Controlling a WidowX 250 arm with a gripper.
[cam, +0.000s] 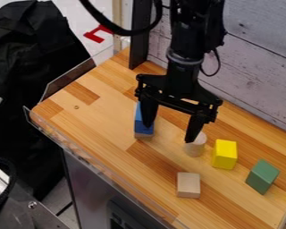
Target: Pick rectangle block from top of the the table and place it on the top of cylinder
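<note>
Camera view: fingers [195,126] spread near the cylinder [195,148].

"Where's the free room?"

"Widest on the wooden surface [103,120], left of the upright blue block [144,118]. A bare strip also runs between that block and the pale wooden cube [188,184]."

"And around the black gripper [169,133]?"

"Its jaws stand apart, one overlapping the blue block in view, the other the pale wooden cylinder [196,146]. Contact, I can't tell."

"Right of there?"

"Tight: the yellow block [224,154] sits just beside the cylinder, then the green block [262,176]. The grey plank wall [258,67] bounds the back, a clear plastic rim [68,145] the front."
</note>
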